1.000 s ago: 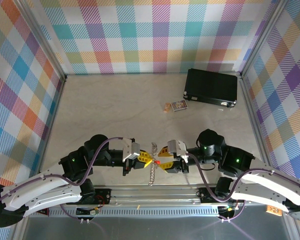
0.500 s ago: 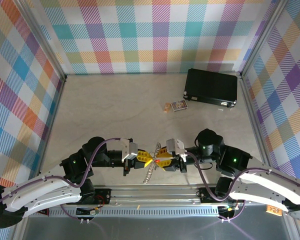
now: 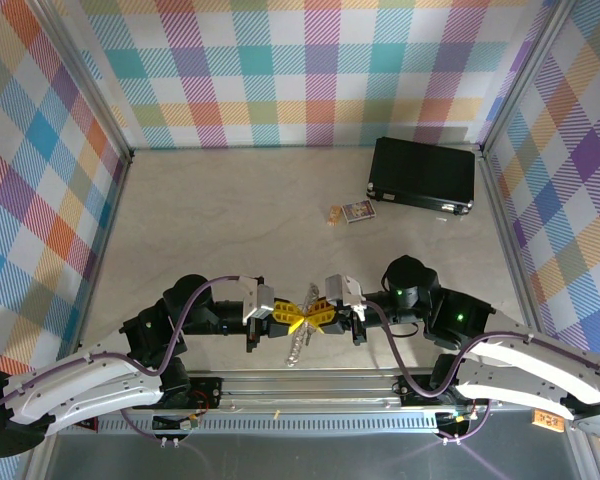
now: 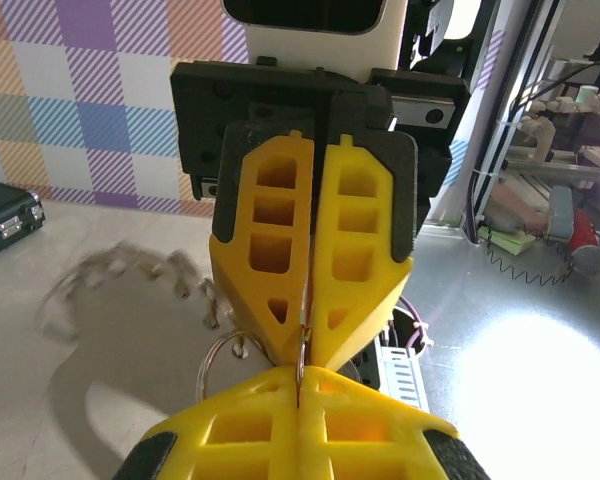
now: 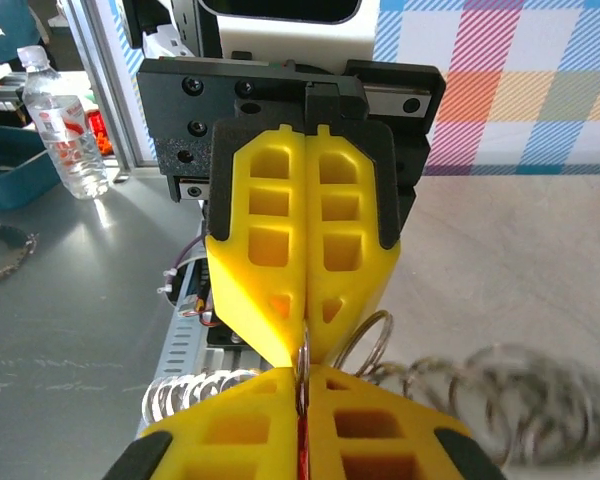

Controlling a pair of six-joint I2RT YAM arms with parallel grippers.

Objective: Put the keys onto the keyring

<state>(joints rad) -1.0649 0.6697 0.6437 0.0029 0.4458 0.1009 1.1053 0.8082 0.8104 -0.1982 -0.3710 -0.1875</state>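
You have the left claw (image 3: 298,321) and the right claw (image 3: 318,318) meeting tip to tip over the near edge of the table (image 3: 220,220), left one on the left. The keyring (image 3: 296,347) hangs from the left claw's pinched tips, and the key (image 5: 301,452) sits nipped inside the right claw. Well behind them a card (image 3: 358,211) lies mid-table, with the case (image 3: 423,173) just behind and right of it.

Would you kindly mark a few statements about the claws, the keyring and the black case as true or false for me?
1. Both the left claw and the right claw are shut. True.
2. The claws meet tip to tip. True.
3. The black case lies at the far left. False: it lies at the far right.
4. The keyring lies flat beside the card. False: it hangs where the claw tips meet.
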